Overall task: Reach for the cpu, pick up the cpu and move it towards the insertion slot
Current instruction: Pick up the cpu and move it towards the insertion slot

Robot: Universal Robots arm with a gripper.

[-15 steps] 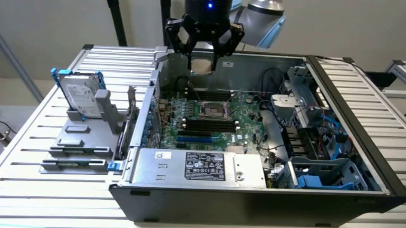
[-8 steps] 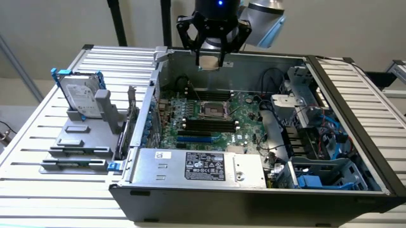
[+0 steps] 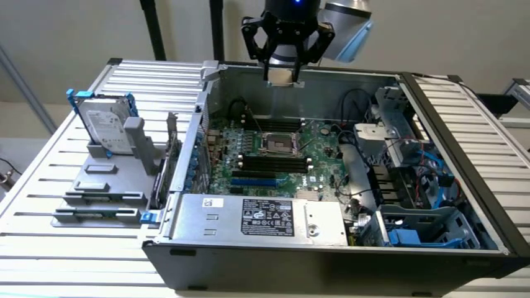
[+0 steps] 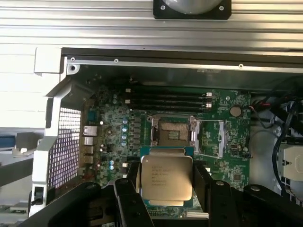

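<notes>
CPU in the pincer, hanging high over the open case

The gripper (image 3: 282,76) is clamped on the cpu (image 4: 166,177), its black fingers (image 4: 127,198) pressing either edge so the silver lid faces the wrist camera, printed text readable. In the exterior view the chip hangs well above the computer case (image 3: 463,186), near its back wall, and the insertion slot (image 3: 276,144) sits lower down on the green motherboard (image 3: 319,152), between two banks of black memory slots (image 3: 269,164). From the wrist, the socket's metal frame shows just beyond the chip's edge. Doing this well likely means keeping the chip level, edges parallel to the frame, and clear of the case walls and the cables (image 3: 352,99).
</notes>
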